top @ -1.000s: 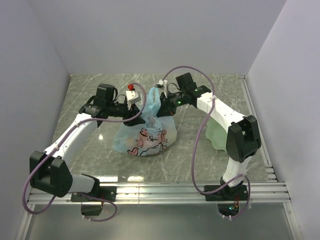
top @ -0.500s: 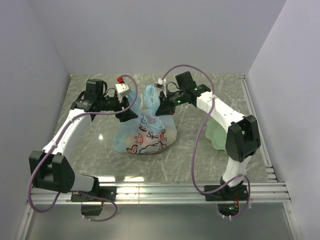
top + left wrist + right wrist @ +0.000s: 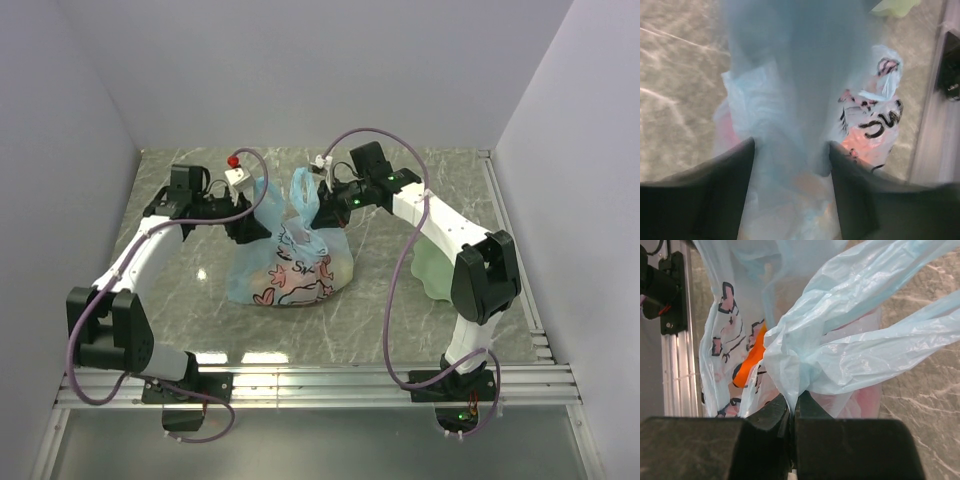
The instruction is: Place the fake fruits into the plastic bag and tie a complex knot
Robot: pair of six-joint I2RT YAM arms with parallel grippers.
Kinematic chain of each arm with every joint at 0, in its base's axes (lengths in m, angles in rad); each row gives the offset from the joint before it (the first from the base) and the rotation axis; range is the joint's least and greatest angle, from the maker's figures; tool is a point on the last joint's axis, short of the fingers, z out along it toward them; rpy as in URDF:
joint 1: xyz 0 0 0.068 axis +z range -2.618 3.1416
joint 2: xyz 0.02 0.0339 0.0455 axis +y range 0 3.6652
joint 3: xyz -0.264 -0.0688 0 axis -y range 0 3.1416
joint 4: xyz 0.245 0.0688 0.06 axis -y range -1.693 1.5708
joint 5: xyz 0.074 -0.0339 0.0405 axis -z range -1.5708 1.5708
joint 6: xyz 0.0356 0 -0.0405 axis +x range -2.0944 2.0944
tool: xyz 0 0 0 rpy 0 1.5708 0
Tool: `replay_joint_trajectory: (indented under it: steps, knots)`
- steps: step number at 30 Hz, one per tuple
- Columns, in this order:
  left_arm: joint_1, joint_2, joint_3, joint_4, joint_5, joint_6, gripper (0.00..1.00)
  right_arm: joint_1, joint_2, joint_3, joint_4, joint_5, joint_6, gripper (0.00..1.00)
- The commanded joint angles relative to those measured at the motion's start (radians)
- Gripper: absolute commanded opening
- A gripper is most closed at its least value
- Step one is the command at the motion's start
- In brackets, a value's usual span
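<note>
The light-blue plastic bag [image 3: 290, 268] with its cartoon print sits in the middle of the table, and its two handles stand up apart. The fake fruits show through the film as an orange patch [image 3: 751, 360] and a pink-red glow [image 3: 865, 146]. My right gripper [image 3: 792, 401] is shut on the bag's bunched right handle [image 3: 305, 192]; it sits at the bag's top right [image 3: 326, 205]. My left gripper [image 3: 791, 145] stands open at the bag's top left [image 3: 254, 228]. Blue film of the left handle [image 3: 268, 198] lies loose between its jaws. The knot is out of view.
A pale green wavy-edged plate [image 3: 430, 265] lies on the marble table right of the bag, under the right arm. Grey walls close the table on three sides. An aluminium rail [image 3: 320, 385] runs along the near edge, by the arm bases.
My left gripper has opened and drawn back to the left, letting the bag's left handle go. The right gripper has closed fully on its handle and stayed in place.
</note>
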Motion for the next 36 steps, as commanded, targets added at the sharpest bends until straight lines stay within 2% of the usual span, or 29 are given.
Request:
replay_joint_trajectory:
  steps: [1,2,4,5,6,10,13,16,19,21,23,24,25,30,36]
  knots:
    - [0.002,0.044,0.067,0.039,0.147,0.020,0.41,0.020,-0.007,0.038,-0.021,0.003,-0.049,0.00]
    - [-0.004,0.054,0.087,-0.002,0.185,0.032,0.29,0.025,-0.006,0.039,-0.025,0.014,-0.056,0.00]
    - [-0.040,0.072,0.159,-0.100,0.209,0.179,0.05,0.036,-0.001,0.053,-0.038,0.020,-0.069,0.00]
    - [-0.059,0.081,0.182,-0.210,0.203,0.239,0.03,0.039,0.004,0.059,-0.043,0.020,-0.069,0.00]
    - [-0.076,0.084,0.209,-0.248,0.202,0.285,0.01,0.040,0.010,0.069,-0.055,0.019,-0.075,0.00]
    - [-0.136,0.113,0.240,-0.378,0.180,0.471,0.01,0.051,0.019,0.087,-0.078,0.015,-0.087,0.00]
    - [-0.160,0.126,0.240,-0.383,0.137,0.502,0.01,0.057,0.016,0.095,-0.120,0.014,-0.116,0.03]
    - [-0.173,0.144,0.254,-0.409,0.112,0.530,0.01,0.057,0.008,0.098,-0.164,-0.004,-0.141,0.17]
    - [-0.173,0.158,0.265,-0.409,0.107,0.527,0.01,0.051,-0.036,0.047,-0.152,-0.021,-0.153,0.46]
    - [-0.173,0.146,0.247,-0.365,0.101,0.475,0.01,0.051,-0.081,0.009,-0.106,-0.035,-0.150,0.53]
    - [-0.173,0.138,0.231,-0.313,0.100,0.441,0.00,0.050,-0.099,-0.020,-0.089,-0.050,-0.133,0.65]
    - [-0.173,0.140,0.230,-0.302,0.103,0.419,0.01,0.053,-0.099,-0.022,-0.080,-0.055,-0.125,0.67]
    - [-0.176,0.141,0.228,-0.291,0.101,0.402,0.01,0.056,-0.096,-0.011,-0.072,-0.060,-0.112,0.73]
    - [-0.197,0.144,0.227,-0.259,0.061,0.367,0.01,0.063,-0.038,0.073,-0.068,-0.096,-0.020,0.74]
    - [-0.228,0.143,0.227,-0.213,0.014,0.306,0.01,0.083,-0.016,0.093,-0.054,-0.095,0.022,0.74]
